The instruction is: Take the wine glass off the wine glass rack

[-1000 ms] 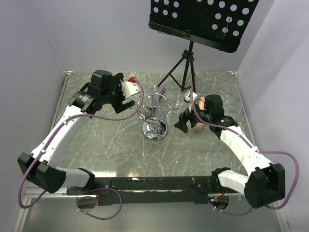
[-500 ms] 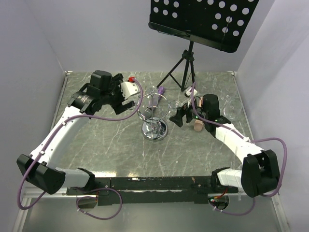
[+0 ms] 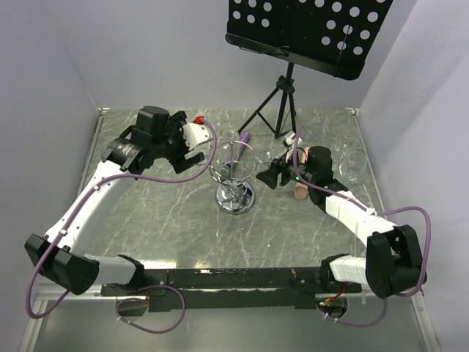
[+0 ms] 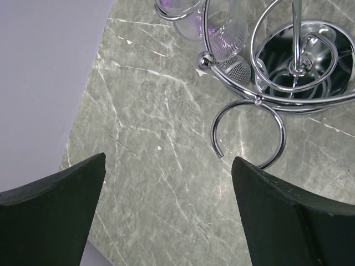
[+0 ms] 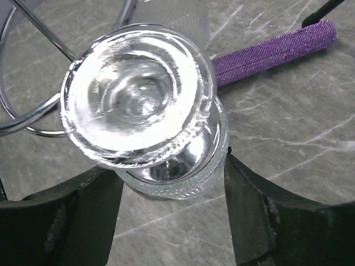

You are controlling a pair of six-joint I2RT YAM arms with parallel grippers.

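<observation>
The wine glass (image 5: 136, 94) hangs upside down from a loop of the chrome wine glass rack (image 3: 234, 196), its round foot facing my right wrist camera. My right gripper (image 5: 169, 166) is shut on its ribbed bowl; both fingers (image 5: 249, 205) press the bowl's sides. From above, this gripper (image 3: 270, 176) sits at the rack's right side with the glass (image 3: 265, 159). My left gripper (image 3: 189, 158) hovers left of the rack, open and empty. In the left wrist view, that gripper (image 4: 166, 160) is above bare table, near an open loop of the rack (image 4: 288, 72).
A purple-handled microphone (image 5: 272, 50) lies behind the rack, by another ribbed glass (image 4: 222, 27). A black tripod music stand (image 3: 293, 88) stands at the back. A loose glass (image 3: 354, 163) is right of my right arm, and a pinkish cork-like piece (image 3: 300, 192) is under that arm's wrist.
My right gripper moved left and forward to the rack, then closed its fingers around the hanging glass's bowl. The left arm stayed still.
</observation>
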